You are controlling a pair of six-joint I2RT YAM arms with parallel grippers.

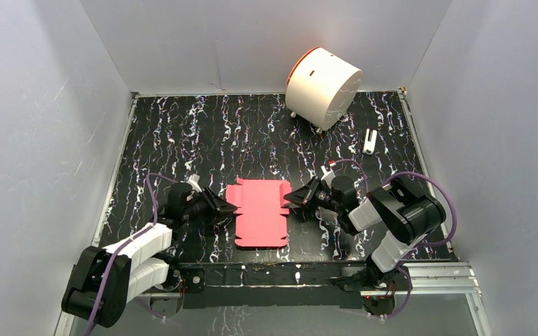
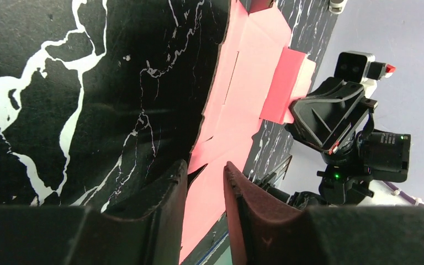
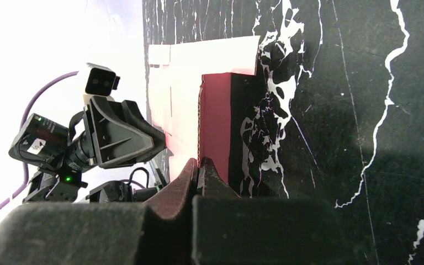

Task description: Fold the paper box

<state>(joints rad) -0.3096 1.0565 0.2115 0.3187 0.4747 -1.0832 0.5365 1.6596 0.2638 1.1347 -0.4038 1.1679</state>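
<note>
From above, the paper box (image 1: 259, 213) lies as a flat pink sheet on the black marbled table (image 1: 182, 140), between the two arms and near their bases. The left gripper (image 1: 223, 205) sits at the sheet's left edge and the right gripper (image 1: 294, 199) at its right edge. A white cylinder (image 1: 322, 85) stands well apart at the back of the table.

In the left wrist view, the left gripper's fingers (image 2: 163, 204) stand a little apart, with a narrow gap between them. The near edge of the sheet lies in line with that gap, low on the table. The jaws hold nothing, and whether the cardboard already reaches in between them I cannot tell. Across the sheet, a side flap (image 2: 284, 83) is lifted off the table at the right gripper's tips.

In the right wrist view, the right gripper's jaws are pressed together on the near edge of that flap (image 3: 215, 121), which stands raised from the table while the rest of the sheet lies flat beyond it.

As I judge it, the folding has only begun: one side flap is being turned up and no wall is set yet. The next move calls for the left gripper to pin or pinch its own edge so the sheet does not slide, while the right carries the flap over along its crease without tearing the thin cardboard.
</note>
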